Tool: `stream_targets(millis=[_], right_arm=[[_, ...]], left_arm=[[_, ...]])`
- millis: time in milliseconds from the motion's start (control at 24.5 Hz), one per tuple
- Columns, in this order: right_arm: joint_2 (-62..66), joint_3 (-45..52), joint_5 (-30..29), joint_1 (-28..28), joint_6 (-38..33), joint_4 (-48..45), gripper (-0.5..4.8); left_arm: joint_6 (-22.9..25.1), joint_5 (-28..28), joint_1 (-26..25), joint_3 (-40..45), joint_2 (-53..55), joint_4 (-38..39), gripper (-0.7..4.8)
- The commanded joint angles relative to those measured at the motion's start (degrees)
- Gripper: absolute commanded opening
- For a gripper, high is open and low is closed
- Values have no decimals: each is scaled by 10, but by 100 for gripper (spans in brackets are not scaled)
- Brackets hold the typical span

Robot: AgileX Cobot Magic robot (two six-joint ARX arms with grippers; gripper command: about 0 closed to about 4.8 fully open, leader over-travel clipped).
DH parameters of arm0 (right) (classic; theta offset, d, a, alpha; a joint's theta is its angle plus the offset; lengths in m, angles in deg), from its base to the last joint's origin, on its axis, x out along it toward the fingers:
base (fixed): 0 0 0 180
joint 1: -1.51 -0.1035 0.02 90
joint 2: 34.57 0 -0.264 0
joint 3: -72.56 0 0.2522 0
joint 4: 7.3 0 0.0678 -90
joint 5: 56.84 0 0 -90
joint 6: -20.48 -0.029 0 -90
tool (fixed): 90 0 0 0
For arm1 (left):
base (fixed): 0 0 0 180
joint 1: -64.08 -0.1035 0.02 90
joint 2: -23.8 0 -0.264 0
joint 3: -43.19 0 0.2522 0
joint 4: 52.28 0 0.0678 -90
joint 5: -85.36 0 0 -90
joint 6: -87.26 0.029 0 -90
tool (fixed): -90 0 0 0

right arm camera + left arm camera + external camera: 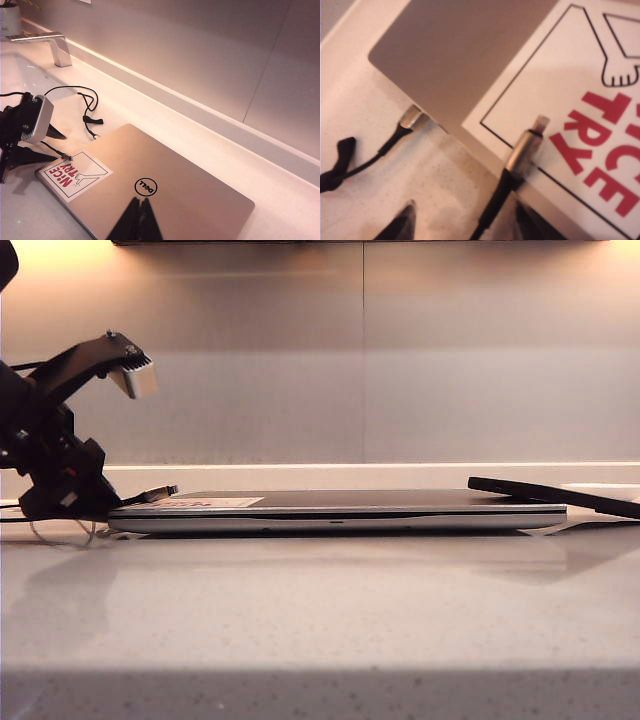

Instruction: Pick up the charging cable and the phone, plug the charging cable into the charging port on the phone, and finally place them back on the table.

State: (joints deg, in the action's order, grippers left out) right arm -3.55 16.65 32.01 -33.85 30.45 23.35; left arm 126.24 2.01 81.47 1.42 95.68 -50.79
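The charging cable point(492, 207) runs between the two spread fingers point(402, 224) of my open left gripper point(469, 225), untouched by either. Its silvery plug point(527, 147) is just above a red-lettered sticker point(600, 145) on the closed laptop. The cable's other plug point(412, 117) is plugged into the laptop's side near the corner. In the exterior view, the left gripper point(105, 502) sits low at the laptop's left end, with the plug point(160, 492) sticking out. The phone point(560, 496) leans on the laptop's right end. My right gripper point(141, 202) hovers shut and empty over the laptop lid.
The silver-grey Dell laptop point(165, 200) lies closed along the table point(320, 620). A sink basin point(20, 75) and a chrome faucet point(50, 42) sit beyond the left arm. The cable's slack point(75, 97) loops on the counter. A grey wall panel point(400, 360) backs the counter.
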Motion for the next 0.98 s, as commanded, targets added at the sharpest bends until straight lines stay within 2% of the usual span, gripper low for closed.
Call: stream_targets(millis=[41, 164, 286, 450, 859, 981], right_arm=[[-2, -3, 0, -1, 2, -15, -6], [-2, -3, 0, -1, 1, -15, -6], [-2, -3, 0, -1, 1, -15, -6], [-2, -3, 0, -1, 1, -15, -6], [-2, -3, 0, -1, 1, -15, -6], [-2, -3, 1, -1, 1, -15, -6]], left_arm=[[0, 1, 0, -1, 8, -7, 241], [-18, 1, 0, -1, 14, -21, 230], [-20, 1, 0, -1, 14, -21, 145], [-20, 1, 0, -1, 14, -20, -5], [-28, 1, 0, -3, 13, -20, -8], [-77, 1, 0, -14, -7, -16, -8]])
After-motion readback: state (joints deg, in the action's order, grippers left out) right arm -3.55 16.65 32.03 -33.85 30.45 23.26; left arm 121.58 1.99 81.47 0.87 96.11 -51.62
